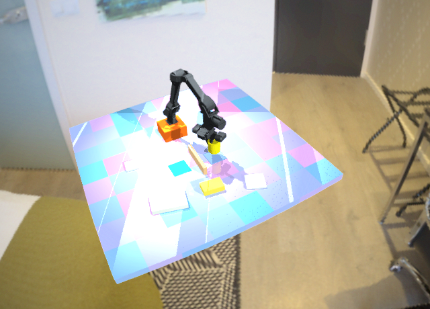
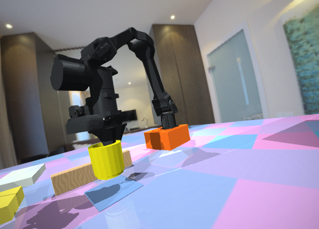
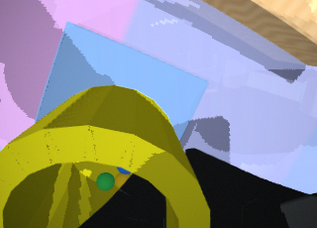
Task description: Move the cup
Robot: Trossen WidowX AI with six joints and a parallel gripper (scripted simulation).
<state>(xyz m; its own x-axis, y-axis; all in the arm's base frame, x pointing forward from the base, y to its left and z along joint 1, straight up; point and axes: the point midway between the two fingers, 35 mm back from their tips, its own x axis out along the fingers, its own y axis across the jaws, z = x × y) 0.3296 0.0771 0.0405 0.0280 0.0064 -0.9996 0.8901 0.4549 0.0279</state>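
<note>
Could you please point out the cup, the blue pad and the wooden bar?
cup (image 2: 106, 158), exterior view, its ribbed side wall
blue pad (image 2: 113, 193), exterior view, its flat top
wooden bar (image 2: 69, 178), exterior view, its long side face

Bright glare whitens the table (image 1: 104, 195); background blurred.
</note>
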